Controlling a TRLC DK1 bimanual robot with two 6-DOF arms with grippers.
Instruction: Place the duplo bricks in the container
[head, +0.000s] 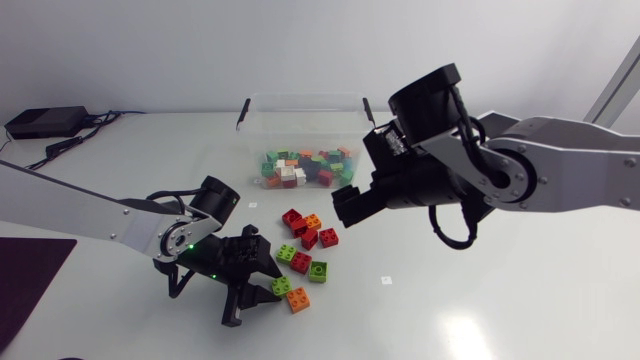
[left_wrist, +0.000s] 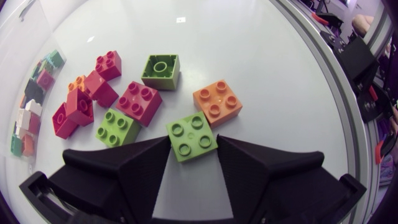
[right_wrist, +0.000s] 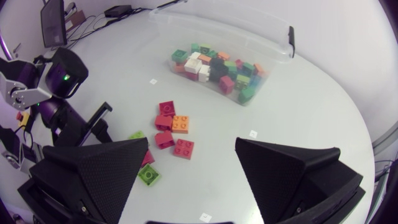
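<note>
Clear plastic container sits upper centre of the head view, w/ a low layer of mixed duplo bricks inside: red, green, white, orange. They are too small and crowded to count. Below it, mid-frame, approx. nine loose bricks lie on the white table. These are red, orange & green, near the container but apart from it.

Left arm enters from the left edge and ends low at the bottom of the loose group. In the head view its black fingers merge w/ the dark wrist, so the opening is hard to read there. The left wrist view is clearer. A lime brick, studs up, sits turned corner-on in the left gripper. Both fingertips look to touch it, one per side, w/ a gap about one brick wide. Just ahead of it lies an orange brick. Further ahead an olive brick lies studs down, hollow side showing. The container is cut off at that view's edge, w/ only a strip of its contents showing.

Right arm enters from the right edge. Its bulky wrist hangs above the table, right of centre in the head view, hiding part of the container's right end. In the right wrist view the right gripper is spread wide, w/ nothing held. One of its fingers covers part of the loose group, so a red & a green brick only peek out beside it.
</note>
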